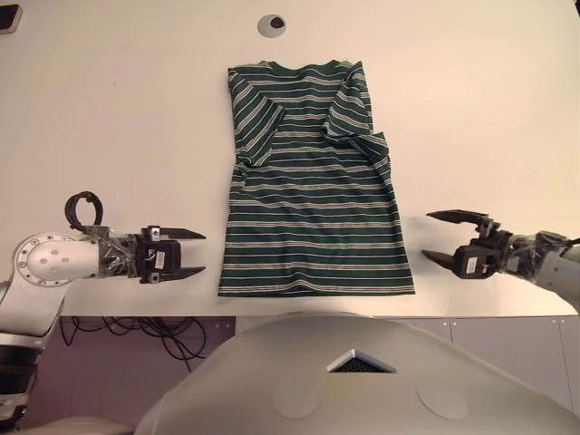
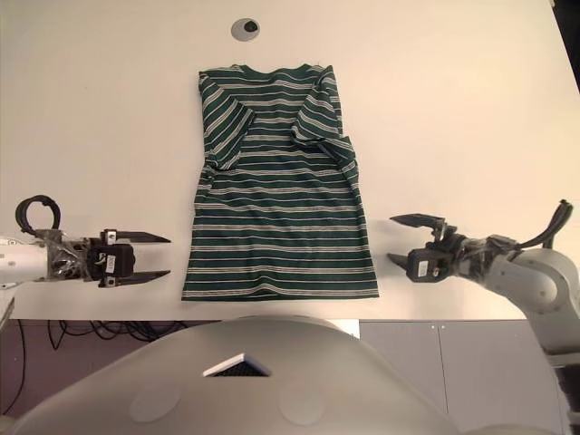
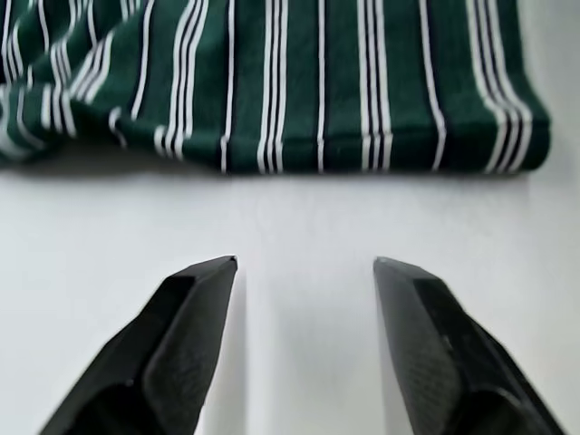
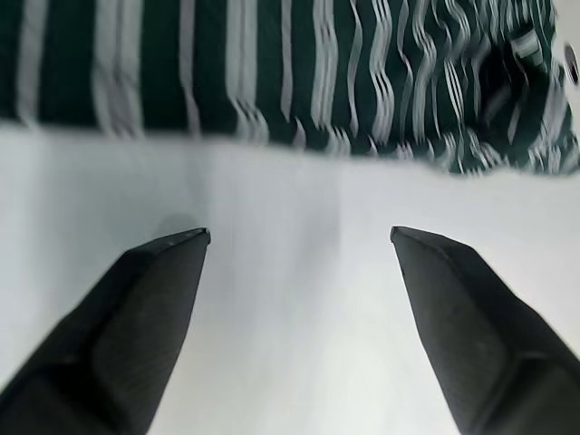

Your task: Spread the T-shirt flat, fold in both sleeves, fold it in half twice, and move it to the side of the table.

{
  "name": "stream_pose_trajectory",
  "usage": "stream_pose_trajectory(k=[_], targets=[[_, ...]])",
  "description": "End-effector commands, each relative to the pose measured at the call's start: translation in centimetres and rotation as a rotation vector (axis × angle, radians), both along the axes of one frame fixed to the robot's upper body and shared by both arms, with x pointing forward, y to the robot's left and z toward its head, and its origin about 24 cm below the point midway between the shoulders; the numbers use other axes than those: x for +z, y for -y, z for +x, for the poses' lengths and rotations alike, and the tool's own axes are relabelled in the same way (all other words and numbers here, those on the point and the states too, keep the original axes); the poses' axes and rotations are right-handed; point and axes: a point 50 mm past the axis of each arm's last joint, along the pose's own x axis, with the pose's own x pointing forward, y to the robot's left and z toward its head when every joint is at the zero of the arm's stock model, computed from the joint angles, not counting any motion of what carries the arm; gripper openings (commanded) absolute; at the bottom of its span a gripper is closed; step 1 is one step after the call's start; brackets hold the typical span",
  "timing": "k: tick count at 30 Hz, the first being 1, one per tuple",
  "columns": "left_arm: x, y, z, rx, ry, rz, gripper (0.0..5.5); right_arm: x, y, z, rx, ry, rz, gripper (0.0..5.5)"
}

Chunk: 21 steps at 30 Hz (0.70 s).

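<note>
1. The green, white-striped T-shirt (image 1: 313,190) lies flat on the white bench (image 1: 489,109), at mid-width.
2. Its long axis runs from the near bench edge toward the far side. The collar (image 1: 290,65) points away from the robot. The hem (image 1: 315,285) lies just inside the near edge.
3. Both sleeves are folded inward onto the body panel. The left-side sleeve (image 1: 258,122) lies diagonally across the chest. The right-side sleeve (image 1: 353,109) lies folded down along its own side of the body, and its lower corner reaches the side seam.
4. A round cable grommet (image 1: 271,25) sits in the bench surface just beyond the collar.
5. The left end effector (image 1: 201,253) is over the bench to the left of the T-shirt, level with the lower body panel. It points down at a slant toward the T-shirt's left edge. Its 2 fingers (image 3: 190,335) are spread, with nothing between them, and stand apart from the fabric.
6. The right end effector (image 1: 426,236) is over the bench to the right of the T-shirt, also level with the lower body panel. It points toward the right edge. Its 2 fingers (image 4: 127,317) are spread wide and hold nothing, with bare bench between them and the fabric.
</note>
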Motion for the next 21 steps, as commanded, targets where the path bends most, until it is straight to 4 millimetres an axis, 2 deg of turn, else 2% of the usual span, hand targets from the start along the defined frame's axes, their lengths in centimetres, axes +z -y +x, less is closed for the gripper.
stream_pose_trajectory(k=[1, 7, 8, 13, 15, 17, 21], targets=[[-1.9, 1.0, -0.2, -0.052, -0.017, 0.019, 2.75, -1.9, -1.4, -1.5, 0.054, -0.121, -0.008, 3.71], [-3.2, 2.2, 0.0, -0.135, -0.041, 0.019, 2.75, -3.6, -3.6, -1.5, 0.12, -0.145, 0.049, 3.71], [-3.4, 2.2, -0.4, -0.159, -0.077, 0.028, 2.75, -3.9, -3.7, -1.5, 0.131, -0.153, 0.046, 3.51], [-3.9, 2.8, -1.4, -0.207, -0.223, -0.01, 1.96, -4.6, -3.9, -1.6, 0.147, -0.186, 0.036, 2.65], [-3.9, 2.4, -1.7, -0.223, -0.261, 0.016, 1.67, -4.6, -3.5, -1.7, 0.153, -0.195, 0.01, 2.31], [-3.6, 2.0, -2.0, -0.238, -0.288, 0.033, 1.32, -4.4, -3.0, -1.7, 0.152, -0.2, -0.013, 1.91], [-2.7, 2.7, -2.2, -0.289, -0.318, -0.016, 0.73, -3.9, -2.8, -2.1, 0.157, -0.228, -0.027, 1.25]])
